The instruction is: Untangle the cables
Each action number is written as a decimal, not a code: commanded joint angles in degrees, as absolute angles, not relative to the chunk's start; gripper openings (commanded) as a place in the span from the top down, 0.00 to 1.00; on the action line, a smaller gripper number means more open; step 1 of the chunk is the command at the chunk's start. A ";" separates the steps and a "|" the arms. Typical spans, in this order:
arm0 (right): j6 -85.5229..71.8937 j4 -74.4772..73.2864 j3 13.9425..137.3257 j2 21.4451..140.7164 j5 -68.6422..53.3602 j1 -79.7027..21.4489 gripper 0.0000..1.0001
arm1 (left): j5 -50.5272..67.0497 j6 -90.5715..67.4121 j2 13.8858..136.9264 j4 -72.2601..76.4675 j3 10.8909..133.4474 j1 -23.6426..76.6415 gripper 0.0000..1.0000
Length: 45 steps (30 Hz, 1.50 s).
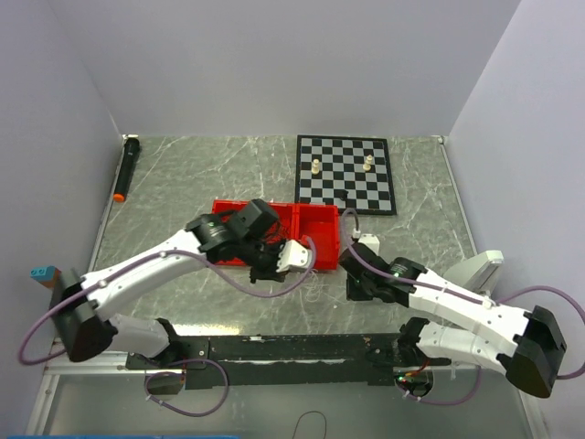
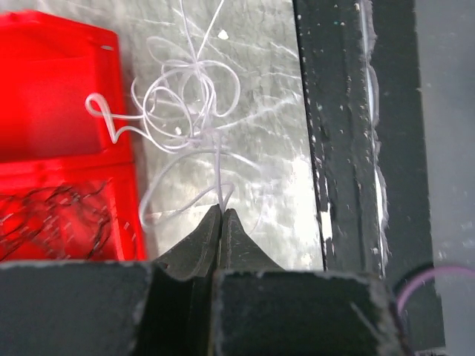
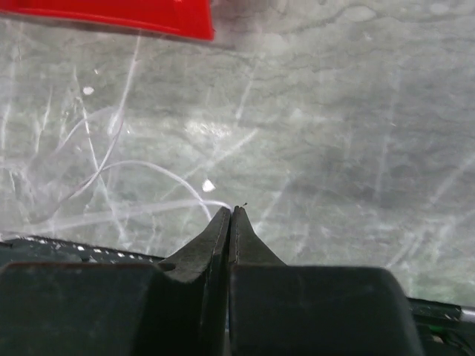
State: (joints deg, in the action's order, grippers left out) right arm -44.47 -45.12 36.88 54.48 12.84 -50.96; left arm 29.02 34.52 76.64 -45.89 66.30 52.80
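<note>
The white cable [image 2: 185, 104] lies in a loose knot of loops on the marble table just off the red tray [image 2: 59, 111]. My left gripper [image 2: 222, 210] is shut on two strands running down from that knot. It sits at the tray's front edge in the top view [image 1: 309, 265]. A bunch of black cable [image 2: 52, 219] rests inside the tray. My right gripper [image 3: 231, 211] is shut low over the table, with a white cable [image 3: 148, 167] strand running in from the left and ending at its tips. In the top view the right gripper [image 1: 349, 285] is right of the left one.
A chessboard [image 1: 345, 174] with two pale pieces stands behind the tray. A black marker [image 1: 126, 169] with an orange tip lies along the left wall. The black rail [image 2: 341, 148] at the table's near edge runs close to the left gripper. A blue block [image 1: 43, 273] sits at far left.
</note>
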 commanded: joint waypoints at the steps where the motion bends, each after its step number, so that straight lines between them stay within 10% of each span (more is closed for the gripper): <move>1: -43.50 -43.68 37.00 58.79 15.38 -49.75 1.00 | 26.29 37.27 69.54 -60.28 72.06 52.65 0.99; 45: -38.59 -50.19 52.11 32.61 29.00 -9.06 1.00 | -20.38 57.74 38.14 -78.75 38.77 52.56 0.99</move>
State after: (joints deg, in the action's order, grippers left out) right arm -42.17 -52.12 46.98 33.93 26.11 -12.64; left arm -14.79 55.96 38.13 -76.07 43.29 52.69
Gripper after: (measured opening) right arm 0.010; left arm 0.021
